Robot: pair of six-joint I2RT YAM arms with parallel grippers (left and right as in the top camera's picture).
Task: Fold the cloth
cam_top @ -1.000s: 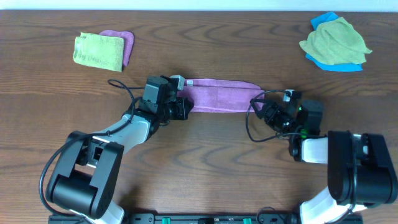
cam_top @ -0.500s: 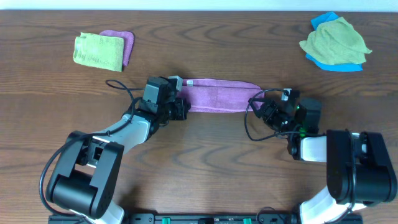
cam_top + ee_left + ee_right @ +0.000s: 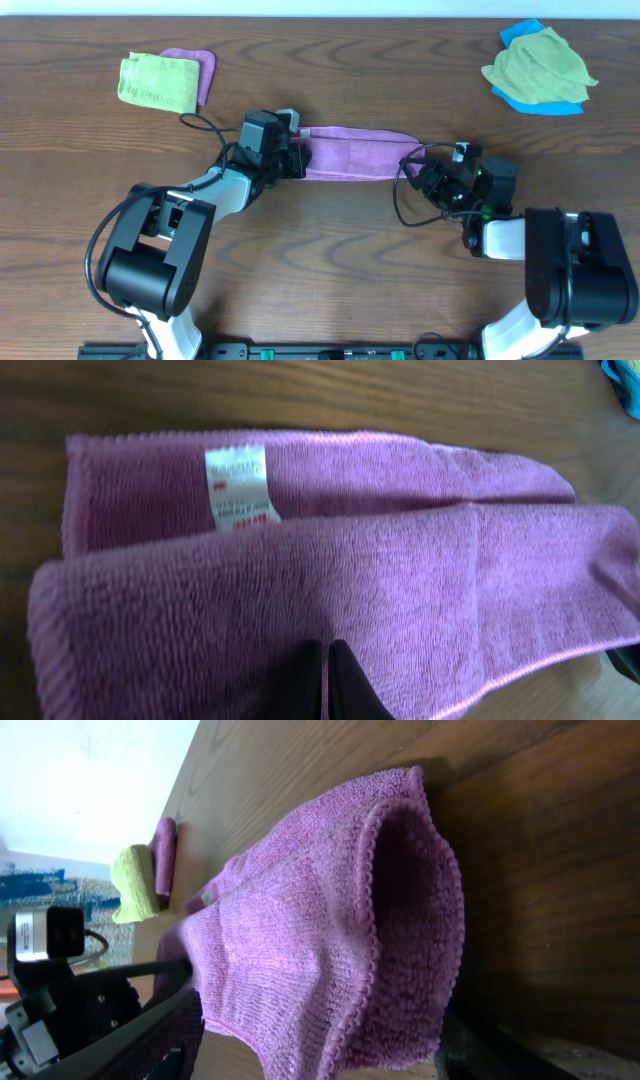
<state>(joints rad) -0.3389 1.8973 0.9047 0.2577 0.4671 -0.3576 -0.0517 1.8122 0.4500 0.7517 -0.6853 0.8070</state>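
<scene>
Only cloth (image 3: pixel 355 152) lies between left gripper (image 3: pixel 297 160) and right gripper (image 3: pixel 420 177). Table (image 3: pixel 350 80) beyond is open. Green pile (image 3: pixel 158 82) up-left of left gripper, green-blue pile (image 3: pixel 540 68) up-right of right, both well apart.

The table (image 3: pixel 330 260) is dark brown wood, its streaky grain running left to right. In the middle lies the cloth (image 3: pixel 355 153), lilac and fuzzy, folded into a long narrow strip that also runs left to right (its white label (image 3: pixel 240 485) faces up near the left end, on the lower layer). At the far left a purple cloth (image 3: pixel 205 68) lies flat, mostly covered by a folded lime-green cloth (image 3: pixel 158 82). At the far right a blue cloth (image 3: pixel 520 33) lies under a crumpled lime-green cloth (image 3: pixel 540 65), with only its edges showing.
</scene>
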